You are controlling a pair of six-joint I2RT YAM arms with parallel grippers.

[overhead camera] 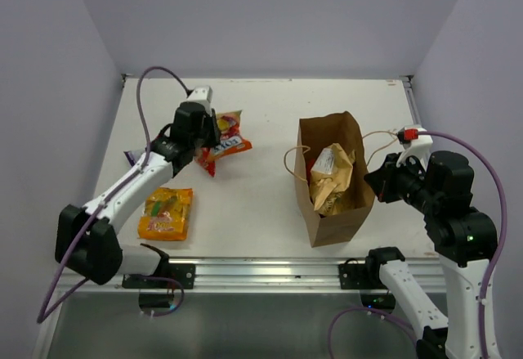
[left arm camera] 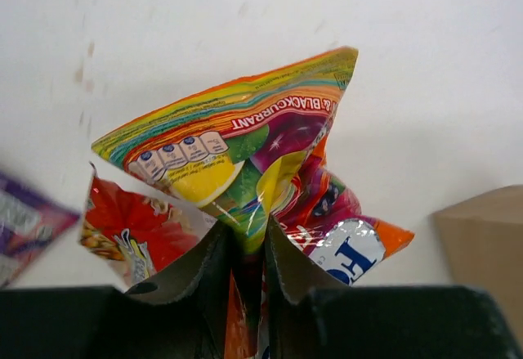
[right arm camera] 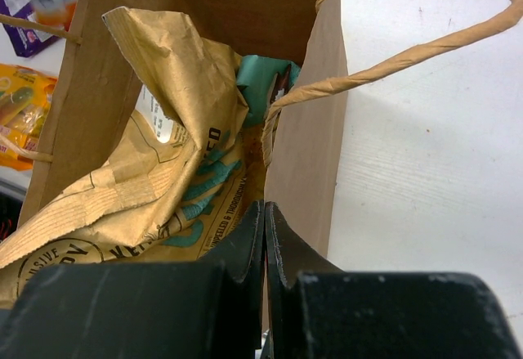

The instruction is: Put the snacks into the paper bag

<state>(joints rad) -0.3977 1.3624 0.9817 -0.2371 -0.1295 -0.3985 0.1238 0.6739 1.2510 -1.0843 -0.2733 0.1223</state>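
The multicoloured packet (left arm camera: 237,150) is pinched and bunched up between the fingers of my left gripper (left arm camera: 249,232), which is shut on it at the table's back left (overhead camera: 208,134). A small red packet (left arm camera: 131,232) lies under it. An orange-yellow packet (overhead camera: 166,213) lies flat near the front left. A purple packet (left arm camera: 20,220) peeks out beside the left arm. The brown paper bag (overhead camera: 347,220) stands open right of centre with a tan-and-blue packet (overhead camera: 333,177) inside. My right gripper (right arm camera: 264,212) is shut on the bag's right wall at the rim.
The bag's twine handle (right arm camera: 425,44) loops out to the right over bare table. A metal rail (overhead camera: 270,273) runs along the near edge. Grey walls close in the back and sides.
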